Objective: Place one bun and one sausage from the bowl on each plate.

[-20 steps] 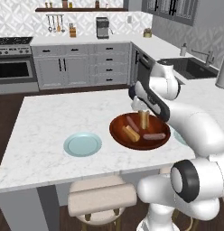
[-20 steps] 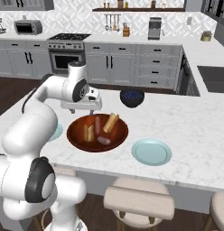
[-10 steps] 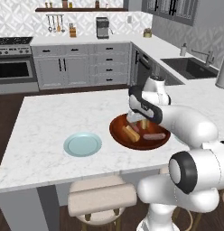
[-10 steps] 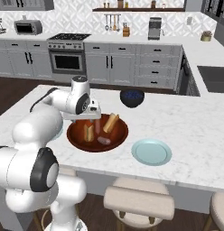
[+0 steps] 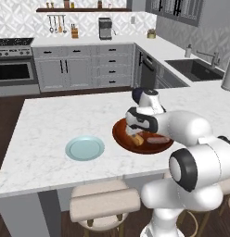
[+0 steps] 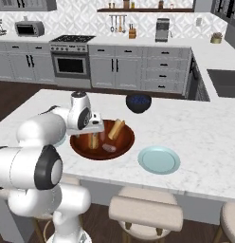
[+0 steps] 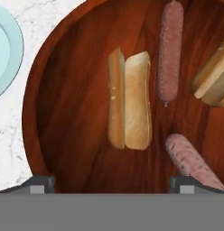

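Observation:
The reddish-brown wooden bowl holds two buns and two sausages. One split tan bun lies in the bowl's middle, a little nearer to me than my gripper. The gripper is open and low by this bun's far end, with nothing held. A second bun leans on the bowl's wall. One sausage lies beside the middle bun, another sausage close by. A pale blue plate sits on one side of the bowl, a second plate on the other.
A small dark blue-black bowl stands on the marble island behind the wooden bowl. Stools line the island's near edge. The island top spreads out to the left of the bowl.
The hand has come down from above the bowl to near the middle bun's far end. The jaws have stayed open, and the food has not moved.

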Motion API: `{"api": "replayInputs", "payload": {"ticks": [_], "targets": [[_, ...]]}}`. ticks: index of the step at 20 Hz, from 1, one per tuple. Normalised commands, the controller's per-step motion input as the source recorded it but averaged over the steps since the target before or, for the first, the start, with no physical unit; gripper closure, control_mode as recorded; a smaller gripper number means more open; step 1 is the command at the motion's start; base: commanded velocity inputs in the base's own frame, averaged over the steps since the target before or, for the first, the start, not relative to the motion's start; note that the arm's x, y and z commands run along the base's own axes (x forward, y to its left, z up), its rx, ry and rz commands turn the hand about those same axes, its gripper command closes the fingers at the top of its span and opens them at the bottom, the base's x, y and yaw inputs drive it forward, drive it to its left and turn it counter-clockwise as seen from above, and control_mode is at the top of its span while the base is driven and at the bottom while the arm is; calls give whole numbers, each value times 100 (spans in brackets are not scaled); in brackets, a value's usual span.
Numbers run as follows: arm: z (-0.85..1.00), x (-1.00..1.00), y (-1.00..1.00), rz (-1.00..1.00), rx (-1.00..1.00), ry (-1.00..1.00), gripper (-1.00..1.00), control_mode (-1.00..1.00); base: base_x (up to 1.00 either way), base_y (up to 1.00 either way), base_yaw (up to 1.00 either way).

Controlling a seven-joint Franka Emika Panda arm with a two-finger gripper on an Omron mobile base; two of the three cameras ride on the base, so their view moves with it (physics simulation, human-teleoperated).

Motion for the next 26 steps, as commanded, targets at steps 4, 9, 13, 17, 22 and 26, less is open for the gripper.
{"api": "replayInputs", "payload": {"ticks": [4, 9, 13, 17, 22, 26], "targets": [[-10, 30, 0, 0, -2, 4, -100, -100, 0, 0, 0], [-14, 24, 0, 0, -2, 7, -100, -100, 0, 0, 0], [-18, 11, 0, 0, 0, 1, -100, -100, 0, 0, 0], [-27, 5, 0, 0, 0, 0, -100, -100, 0, 0, 0], [-35, 12, 0, 0, 0, 0, -100, -100, 0, 0, 0], [-24, 27, 0, 0, 0, 0, -100, -100, 0, 0, 0]]}}
